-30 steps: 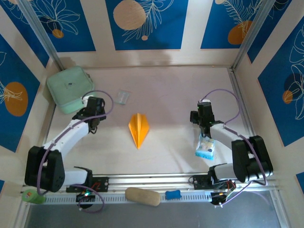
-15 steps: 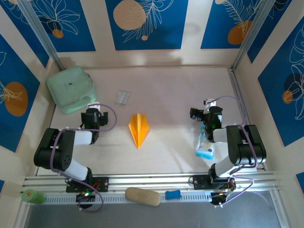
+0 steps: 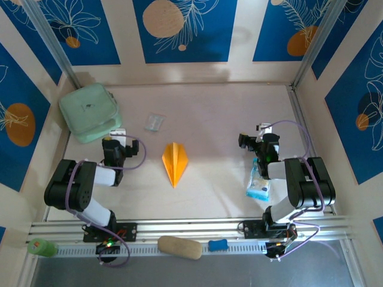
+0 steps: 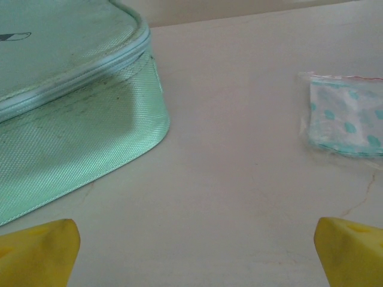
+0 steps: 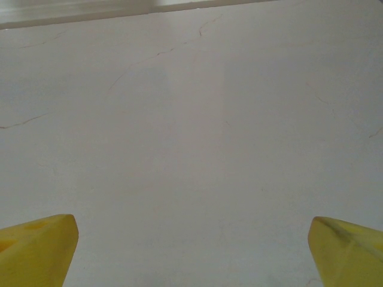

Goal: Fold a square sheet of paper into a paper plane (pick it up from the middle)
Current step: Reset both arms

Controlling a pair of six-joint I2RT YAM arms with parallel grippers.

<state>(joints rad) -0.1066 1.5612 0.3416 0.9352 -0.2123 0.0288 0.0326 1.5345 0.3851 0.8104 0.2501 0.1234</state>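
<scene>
The square sheet of paper lies in the middle of the table as an orange-yellow paper plane [image 3: 175, 162], a slim dart with a centre crease and its tip toward the near edge. My left gripper [image 3: 114, 142] sits well to its left, close to the table. It is open, with bare tabletop between its yellow fingertips [image 4: 39, 254]. My right gripper [image 3: 257, 142] rests well to the right of the plane. It is open too, its fingertips [image 5: 36, 248] wide apart over bare table. Neither gripper touches the plane.
A mint-green pouch [image 3: 88, 112] lies at the back left, just ahead of the left gripper [image 4: 197, 251]. A clear wrapper [image 3: 154, 122] lies behind the plane. A blue-and-white packet [image 3: 259, 184] lies by the right arm. A tan oval lump [image 3: 179, 247] rests on the front rail.
Both arms have shifted a little, and their grippers hover low over the table. Both grippers have opened wider. The paper plane has not moved.
</scene>
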